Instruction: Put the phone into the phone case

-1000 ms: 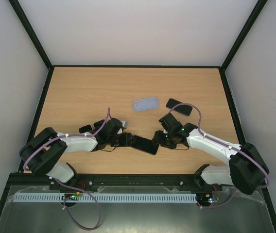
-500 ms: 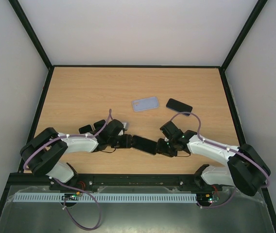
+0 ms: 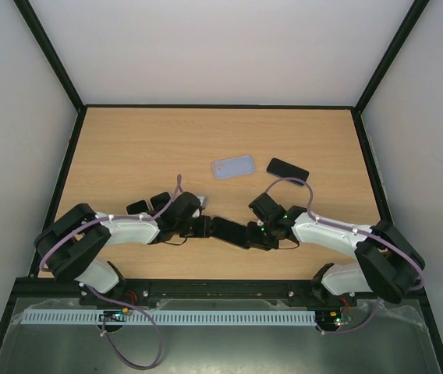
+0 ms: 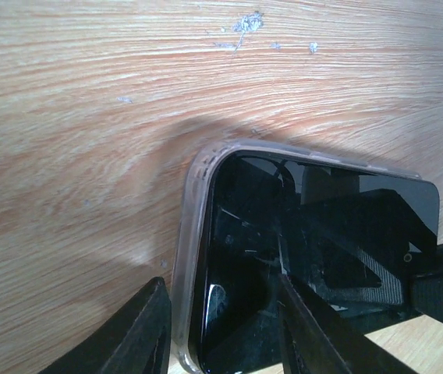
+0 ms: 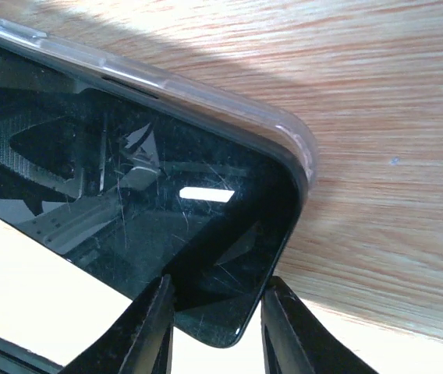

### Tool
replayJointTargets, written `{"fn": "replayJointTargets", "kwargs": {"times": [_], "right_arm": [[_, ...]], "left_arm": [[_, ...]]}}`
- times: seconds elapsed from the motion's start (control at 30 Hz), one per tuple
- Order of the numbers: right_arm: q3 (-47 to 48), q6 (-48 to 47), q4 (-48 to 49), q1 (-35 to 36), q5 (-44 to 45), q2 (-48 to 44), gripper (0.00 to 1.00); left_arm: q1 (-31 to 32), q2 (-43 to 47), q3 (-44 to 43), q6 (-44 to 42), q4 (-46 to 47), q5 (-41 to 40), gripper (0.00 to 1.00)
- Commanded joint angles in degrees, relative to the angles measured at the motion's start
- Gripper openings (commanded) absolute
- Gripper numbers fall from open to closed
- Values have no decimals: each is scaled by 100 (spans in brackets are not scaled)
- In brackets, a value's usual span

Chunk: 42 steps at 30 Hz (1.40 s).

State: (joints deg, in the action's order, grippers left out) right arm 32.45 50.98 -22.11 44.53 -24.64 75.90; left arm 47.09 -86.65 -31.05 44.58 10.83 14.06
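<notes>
A black phone (image 3: 232, 231) lies in a clear phone case between my two grippers, near the table's front edge. My left gripper (image 3: 206, 227) is closing on its left end. In the left wrist view my left gripper (image 4: 221, 284) has one finger outside the clear case rim (image 4: 193, 234) and one on the phone's screen (image 4: 323, 226). My right gripper (image 3: 257, 234) is at the right end. In the right wrist view my right gripper (image 5: 218, 282) straddles the phone's corner (image 5: 229, 312), which sticks out past the case rim (image 5: 167, 78).
A pale blue clear case (image 3: 233, 166) and a second black phone (image 3: 287, 169) lie side by side past the grippers, mid-table. Black frame rails border the wooden table (image 3: 128, 148) on the left, right and back.
My right gripper has shifted down and toward the front edge, closing in on the phone's right end. The left gripper and the phone have hardly moved.
</notes>
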Motion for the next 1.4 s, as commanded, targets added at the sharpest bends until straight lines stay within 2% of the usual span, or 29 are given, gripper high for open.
{"fn": "replayJointTargets", "kwargs": {"times": [0.0,0.33,0.6,0.83,1.03,1.23,1.37], "right_arm": [[-45,-169,-294,379,533,793,28],[350,-236,-314,765,1024,1740,25],[768,-195,-187,976,1155,2211,24],[984,-307,-429,846,1108,1485,25],[1106,-688,-868,4,1050,488,28],[1061,-1002,-819,-471,952,506,27],[971,-1058,-649,-567,889,659,21]], "left_arm": [[164,-241,-91,-125,-454,-190,39],[453,-439,-188,-196,-1351,-1070,38],[485,-773,-295,-182,-1708,-1351,38],[481,-741,-323,-177,-1947,-1616,38],[451,-623,-414,-256,-1945,-1635,39],[446,-635,-421,-270,-1919,-1612,39],[441,-626,-416,-261,-1867,-1557,39]]}}
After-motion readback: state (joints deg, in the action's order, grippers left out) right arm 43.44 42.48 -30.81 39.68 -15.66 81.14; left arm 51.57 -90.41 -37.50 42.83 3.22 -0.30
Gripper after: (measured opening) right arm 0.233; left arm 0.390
